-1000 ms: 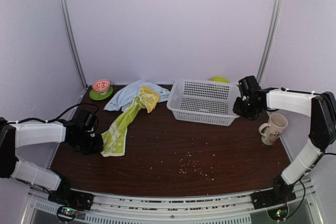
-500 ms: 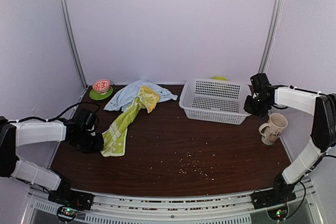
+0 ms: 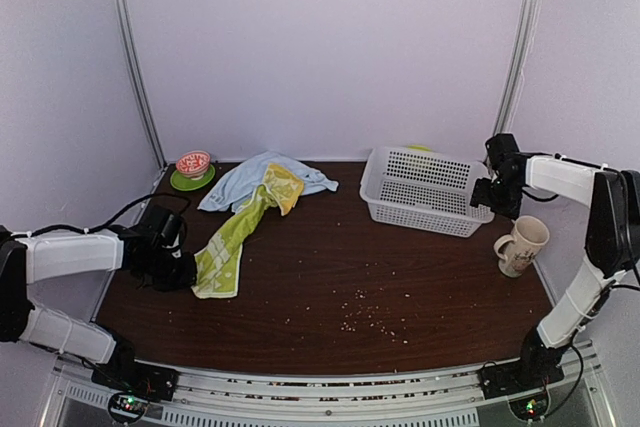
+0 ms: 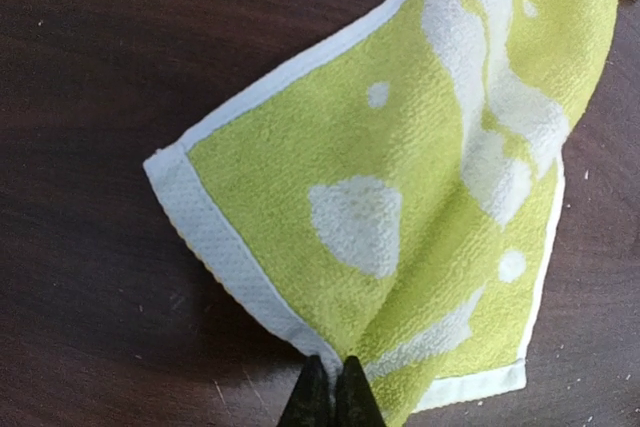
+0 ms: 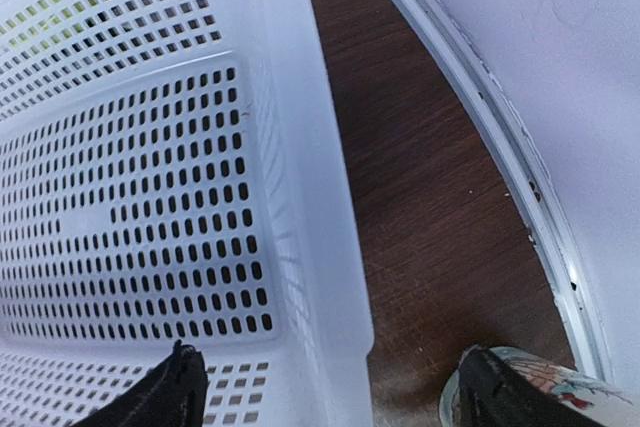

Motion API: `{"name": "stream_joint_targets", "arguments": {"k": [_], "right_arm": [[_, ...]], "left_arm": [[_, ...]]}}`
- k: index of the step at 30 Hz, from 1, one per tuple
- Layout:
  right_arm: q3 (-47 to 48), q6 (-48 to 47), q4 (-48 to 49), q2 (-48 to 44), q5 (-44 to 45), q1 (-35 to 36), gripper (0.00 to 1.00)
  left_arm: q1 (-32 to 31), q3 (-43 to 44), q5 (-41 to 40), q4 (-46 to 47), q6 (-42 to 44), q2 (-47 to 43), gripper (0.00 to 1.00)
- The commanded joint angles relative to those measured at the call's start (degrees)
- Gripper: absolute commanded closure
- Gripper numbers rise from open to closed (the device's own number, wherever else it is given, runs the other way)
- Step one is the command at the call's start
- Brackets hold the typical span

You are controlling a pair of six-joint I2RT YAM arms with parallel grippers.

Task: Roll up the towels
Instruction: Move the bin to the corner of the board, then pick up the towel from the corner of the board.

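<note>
Left of basket (image 3: 420,215), green towel (image 3: 238,235) stretched near-left to far-right, far end on blue towel (image 3: 243,180); left claw (image 4: 331,392) pinching near edge, right claw (image 3: 496,194) spread.

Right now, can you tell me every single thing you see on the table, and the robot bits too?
green towel: one, lime green with white shapes, left side, far end lying on the blue towel
blue towel: one, pale blue, crumpled, back left
bowl: one, red and white, back left corner, on the saucer
saucer: one, green, under the bowl
basket: one, white with holes, back right
yellow-green thing: one, behind the basket, mostly hidden
mug: one, cream with a picture, right edge
crumbs: many, pale, front middle
table: one, dark brown wood
left gripper: one, black, shut on the green towel's edge
right gripper: one, black, open, at the basket's right end
</note>
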Motion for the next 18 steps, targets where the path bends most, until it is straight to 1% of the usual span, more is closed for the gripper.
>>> {"name": "stream_joint_targets", "arguments": {"k": [1,3,5,7,10,14,16,18], "right_arm": [[0.26,0.58,-2.71,-8.39,-0.5,0.86,0.09],[-0.29,0.84,-3.26,-13.45,-0.89,3.07,0.08],[-2.26,0.66,-2.28,-19.98,-1.47,7.16,0.09],[-5.13,-0.33,0.85,-26.55,-0.34,13.1,0.09],[-8.74,-1.29,4.91,-32.96,-0.99,21.73,0.11],[-14.05,0.29,12.19,-36.13,-3.77,30.93,0.12],[-15.47,0.61,14.69,-35.52,-2.82,34.74,0.12],[-15.58,1.08,15.85,-33.88,-3.26,36.28,0.13]], "left_arm": [[-0.34,0.1,1.06,-0.09,0.65,-2.72,1.0],[-0.26,0.5,1.34,-1.3,0.49,-3.95,1.0],[-0.34,1.19,1.48,-3.15,0.19,-6.1,1.0],[-0.26,1.89,1.71,-4.84,0.01,-8.94,1.0],[-0.48,3.07,2.0,-7.49,-0.63,-13.24,1.0],[-2.69,5.96,3.88,-9.96,-3.11,-18.07,1.0],[-5.58,10.46,2.99,-11.47,-4.97,-20.22,1.0],[-8.27,16.08,2.24,-12.55,-6.1,-20.98,1.0]]}}
